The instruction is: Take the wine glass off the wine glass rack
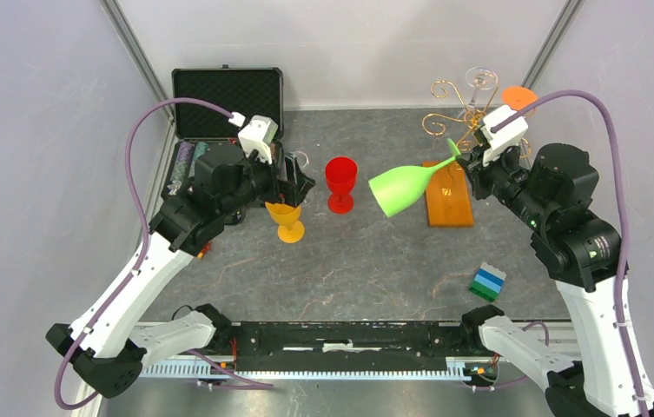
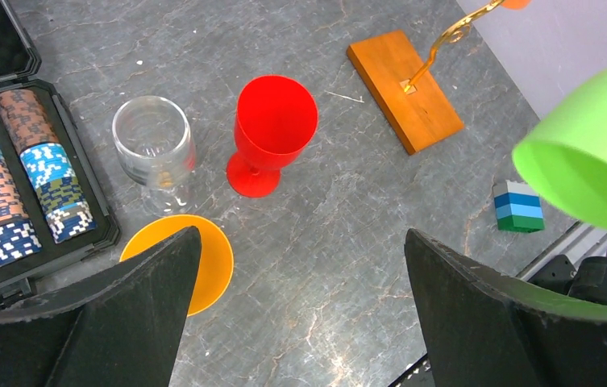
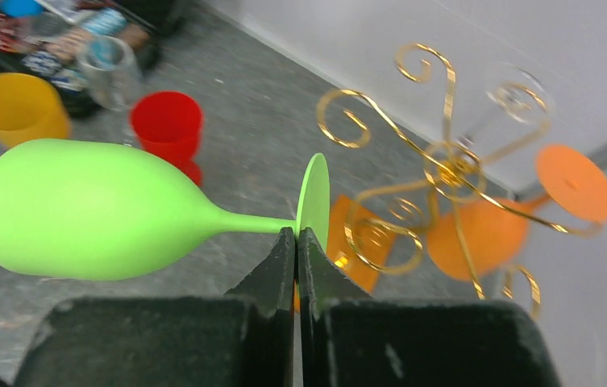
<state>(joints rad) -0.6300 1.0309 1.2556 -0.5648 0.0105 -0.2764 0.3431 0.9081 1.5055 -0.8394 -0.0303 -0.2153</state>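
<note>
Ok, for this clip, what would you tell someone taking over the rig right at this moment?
The right hand is shut on the stem of the green wine glass, right at its foot. The glass is held sideways in the air, with its bowl towards the red glass.
The left hand is open and holds nothing, above the yellow glass.
The wine glass rack stands far right; an orange glass and a clear glass hang on it.
Done: the green glass is off the rack.
Left: probably set it down on the table and release.
</note>
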